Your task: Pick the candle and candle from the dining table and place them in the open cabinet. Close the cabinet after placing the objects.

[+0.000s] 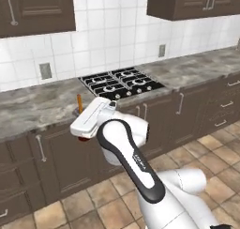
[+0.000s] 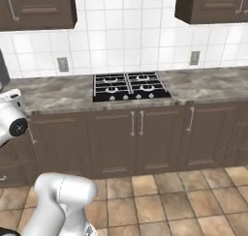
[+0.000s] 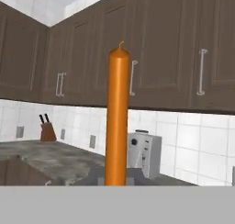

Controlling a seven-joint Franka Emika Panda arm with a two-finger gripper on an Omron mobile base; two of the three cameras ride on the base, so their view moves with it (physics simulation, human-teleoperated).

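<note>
Gripper [image 1: 80, 125] clamped shut on taper candle [image 3: 116, 117], long axis upright, wall cabinets [image 3: 151, 48] from 10 to 2 o'clock ahead.

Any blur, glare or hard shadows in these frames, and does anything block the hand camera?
Left base view: flat, even lighting, no glare on the stove, edges slightly soft; the arm covers most of the orange candle. Right base view: same soft render, no strong shadows on the counter. Hand view: the candle stands close and sharp, splitting the frame, with the coffee machine behind it.
</note>
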